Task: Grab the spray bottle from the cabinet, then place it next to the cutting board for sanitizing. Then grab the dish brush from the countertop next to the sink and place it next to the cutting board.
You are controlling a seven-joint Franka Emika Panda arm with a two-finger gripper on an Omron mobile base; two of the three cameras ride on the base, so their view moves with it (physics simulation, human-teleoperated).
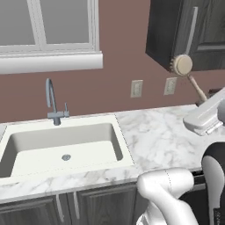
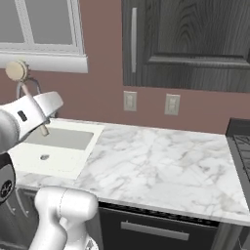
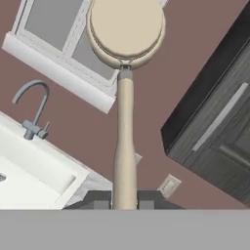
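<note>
Kitchen scene with a reddish-brown wall, white-framed window (image 1: 48, 26) at upper left and two pale wall outlets (image 1: 136, 88) above the bench. White marble countertop (image 2: 161, 166) with grey veins, serving as the bench, running from the sink to a dark appliance edge at far right of the right base view. White recessed sink (image 1: 61, 147) set into the bench at left, round drain in its floor, tall curved grey faucet (image 1: 52, 101) standing behind it. Dark grey wood-grain cabinet (image 2: 190, 44) hanging on the wall above the bench, door closed, long metal handle (image 2: 134, 39) running vertically along its left edge. Dark base cabinets with metal handles below the bench.

Dish brush (image 3: 125, 112) raised in the air, well above the bench and apart from it, to the right of the sink in the left base view. Round pale disc head (image 1: 182, 65) pointing up, seen against the lower corner of the cabinet; thin straight wooden handle slanting down into the gripper (image 3: 125, 199). Gripper clamped on the lower end of the handle, a dark fingertip (image 3: 97, 200) pressed against either side. Brush roughly crosswise to the gripper's axis.
</note>
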